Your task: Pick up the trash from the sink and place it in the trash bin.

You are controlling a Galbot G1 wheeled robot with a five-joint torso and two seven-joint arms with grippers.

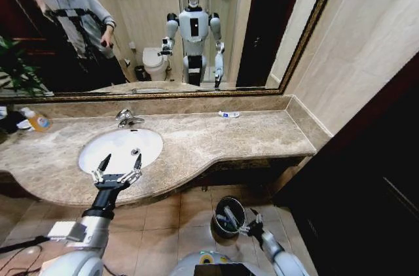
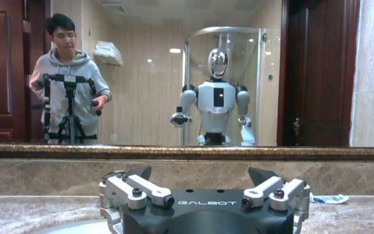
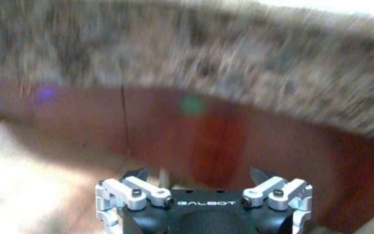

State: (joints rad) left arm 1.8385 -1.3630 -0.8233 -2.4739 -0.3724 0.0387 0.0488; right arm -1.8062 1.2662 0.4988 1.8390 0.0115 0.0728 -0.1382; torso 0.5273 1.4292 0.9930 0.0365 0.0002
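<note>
Both jaws spread empty, left gripper [image 1: 116, 172] over sink [image 1: 88, 158], right gripper [image 1: 249, 227] beside trash bin [image 1: 219, 205]

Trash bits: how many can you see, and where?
3, maybe more hidden: a white-and-blue tube on the counter by the mirror, and two pale pieces inside the trash bin on the floor.

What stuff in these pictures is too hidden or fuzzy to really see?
- Trash bin, head view: dark liner and small size hide what the pale bits inside are.
- Right gripper, head view: too small to tell open or shut; in the right wrist view motion blur smears everything beyond it.
- Sink, left wrist view: cut off by the lower edge and the open left gripper.
- White-and-blue tube: label too small.
</note>
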